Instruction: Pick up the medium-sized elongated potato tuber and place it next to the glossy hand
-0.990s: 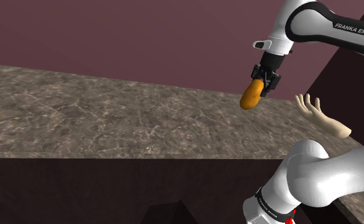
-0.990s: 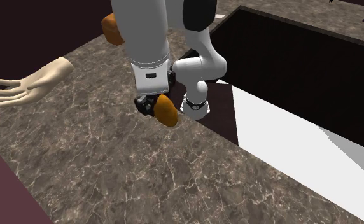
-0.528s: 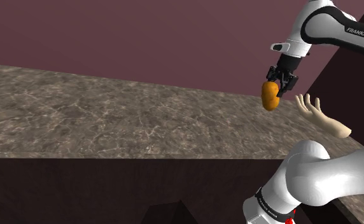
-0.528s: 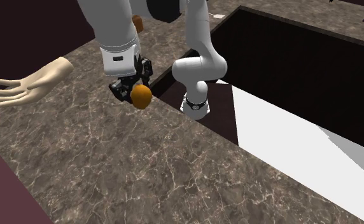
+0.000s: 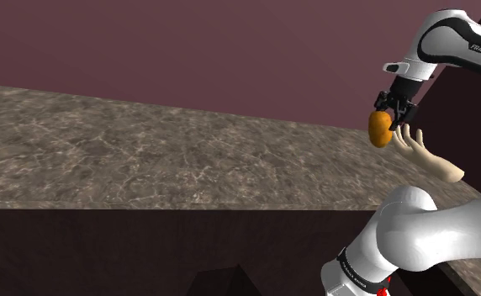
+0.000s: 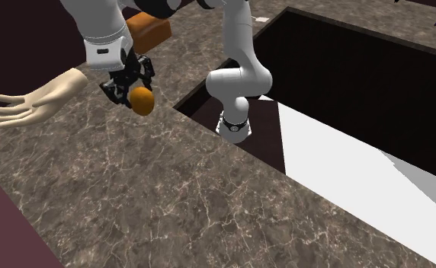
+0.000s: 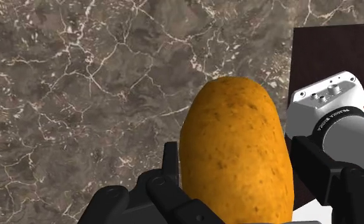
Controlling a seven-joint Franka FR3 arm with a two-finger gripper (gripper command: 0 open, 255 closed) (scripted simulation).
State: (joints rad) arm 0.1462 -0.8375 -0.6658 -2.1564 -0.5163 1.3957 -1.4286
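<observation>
Carry phase, near the drop-off. You see the all-black two-finger gripper (image 6: 127,82) clenched on the orange-brown, elongated potato tuber (image 6: 141,100). In the wrist view its fingers (image 7: 170,167) press the tuber's flanks, so the long axis runs on from the hand and the free end leads towards the brown, white-veined marble countertop (image 7: 79,76).

Position: in the second exterior view the tuber hangs at 3 o'clock from the pale, glossy cream model hand (image 6: 35,97), near its wrist end and apart from it. In the shoulder view it sits at 10 o'clock from that hand, overlapping the fingertips in the picture. Whether anything touches there cannot be told. The tuber appears to be clear of the countertop, which suits a carry: nothing can drag.

The model hand lies flat on the countertop, palm up in the shoulder view, leaving the palm open for the release. A second orange-brown object (image 6: 149,30) rests at 12 o'clock from the gripper in the second exterior view, partly behind the white arm. Its shape is not plain, and you should leave it alone.

Judgement: what remains is to lower the tuber onto the model hand's palm and let go. Release low, because a rounded tuber may roll
</observation>
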